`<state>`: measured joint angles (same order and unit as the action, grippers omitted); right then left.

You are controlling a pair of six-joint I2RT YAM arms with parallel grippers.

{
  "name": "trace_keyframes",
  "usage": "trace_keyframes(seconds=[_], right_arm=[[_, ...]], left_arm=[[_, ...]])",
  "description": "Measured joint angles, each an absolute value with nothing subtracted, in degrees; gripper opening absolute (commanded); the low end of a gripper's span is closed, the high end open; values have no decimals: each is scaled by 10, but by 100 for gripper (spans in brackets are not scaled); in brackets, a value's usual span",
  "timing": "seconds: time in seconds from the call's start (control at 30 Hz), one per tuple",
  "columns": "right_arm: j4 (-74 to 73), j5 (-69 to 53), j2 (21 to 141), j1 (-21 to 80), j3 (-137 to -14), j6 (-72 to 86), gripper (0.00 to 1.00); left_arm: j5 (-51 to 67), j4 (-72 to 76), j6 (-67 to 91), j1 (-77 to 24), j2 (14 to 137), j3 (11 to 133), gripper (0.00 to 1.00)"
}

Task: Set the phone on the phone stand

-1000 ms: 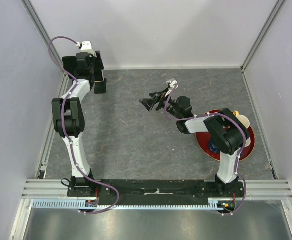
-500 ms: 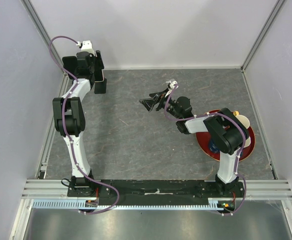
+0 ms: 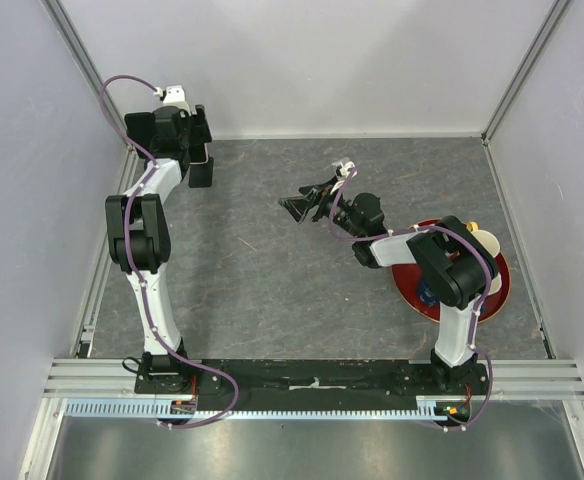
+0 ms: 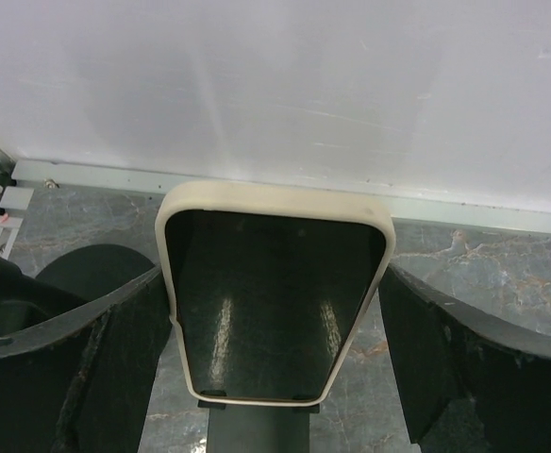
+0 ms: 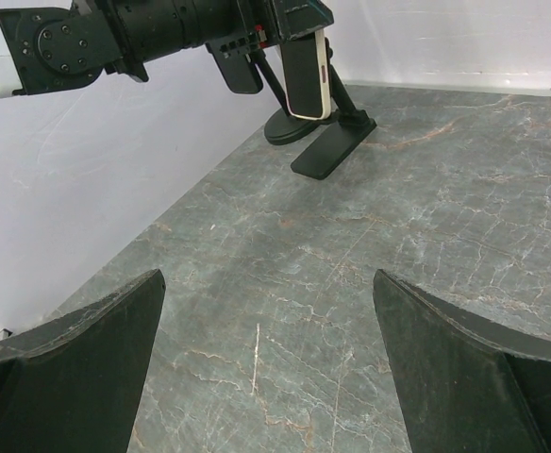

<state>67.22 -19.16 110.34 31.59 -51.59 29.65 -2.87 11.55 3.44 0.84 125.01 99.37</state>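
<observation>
The phone [image 4: 271, 302], dark with a cream case, leans upright on the black phone stand [image 4: 257, 429] in the table's far left corner. My left gripper [image 4: 271, 283] straddles it with the jaws open. A strip of table shows between the phone and the right finger, and the left finger stands close beside the case. From above, the left gripper [image 3: 200, 140] is over the phone [image 3: 204, 158]. The right wrist view shows the phone [image 5: 308, 71] resting on the stand [image 5: 327, 151]. My right gripper [image 3: 307, 200] hovers mid-table, open and holding nothing.
A red plate [image 3: 497, 285] lies under the right arm's elbow, carrying a cream object [image 3: 484, 240] and a blue one [image 3: 427, 293]. White walls close in the back and both sides, and the stand sits near the back-left corner.
The left gripper's jaws have spread a little wider around the phone. The phone stays on the stand. The right arm has not moved.
</observation>
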Motion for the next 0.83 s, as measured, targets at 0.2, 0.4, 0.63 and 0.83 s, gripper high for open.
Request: trace_keyframes(seconds=[0.2,0.4,0.63,0.83], right_arm=[[655,-177,1103,316,-522,296,98],[569,-103,1099,316,-534,284,98],[305,131,1029,322,-562,256,98],[81,269,827,373,-558,221,98]], left_arm=[[-30,88,54,9,1232,976,95],[-37,48,122,2,1170,925,96],[-51,-3,205,-31,1059,853,97],[-30,-48,248,-68,853,708,97]])
